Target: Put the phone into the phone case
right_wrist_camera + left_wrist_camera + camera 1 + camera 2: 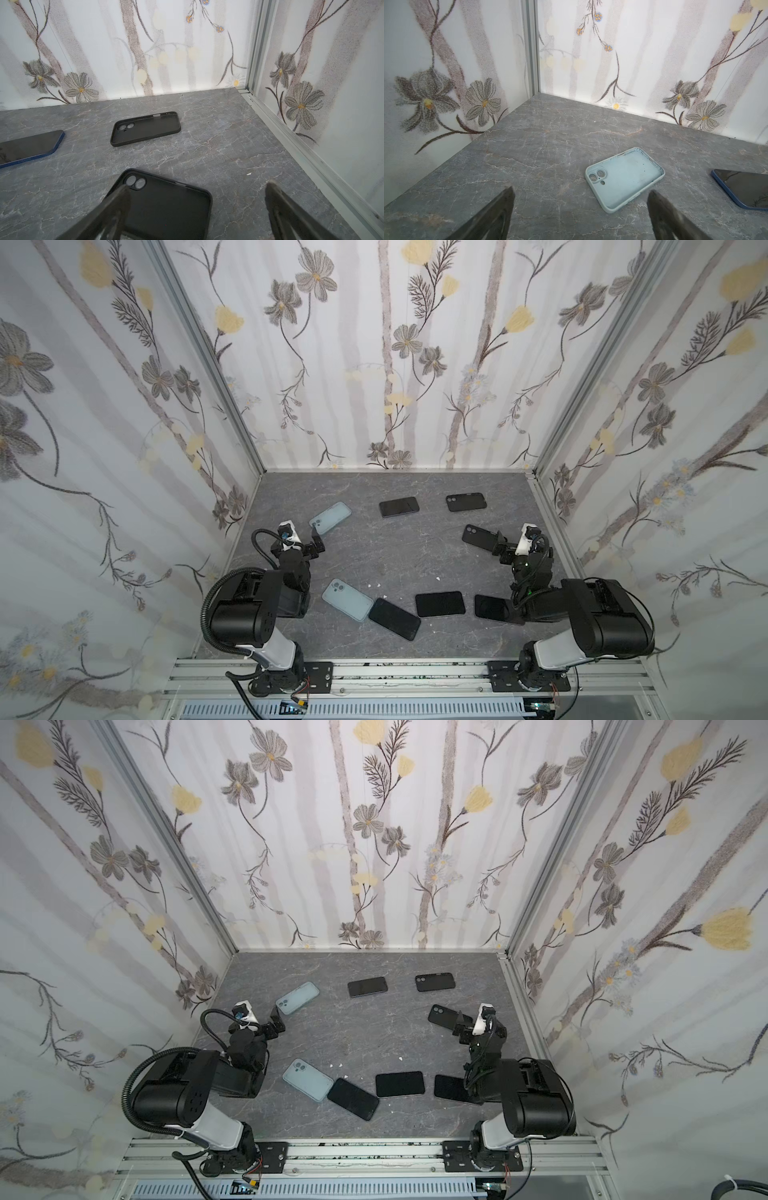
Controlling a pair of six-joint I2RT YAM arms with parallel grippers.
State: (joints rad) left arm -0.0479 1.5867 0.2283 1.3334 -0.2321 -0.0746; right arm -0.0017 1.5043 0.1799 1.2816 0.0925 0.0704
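Both grippers stand open and hold nothing. My left gripper [316, 541] [581, 191] hovers just short of an empty light blue phone case [330, 517] [625, 178] that lies hollow side up at the far left. My right gripper [498, 543] [197, 185] hangs over an empty black phone case [478, 536] [166, 207]; one of its fingers [116, 203] covers part of the case just below its camera holes in the right wrist view. A dark phone [398, 506] [29, 146] with a blue rim lies screen up at the far middle.
Another black case [466, 502] [145, 129] lies at the far right. Near the front lie a second light blue case [347, 599] and three black phones [394, 619] [439, 604] [494, 608], the last partly under the right arm. Flowered walls close three sides.
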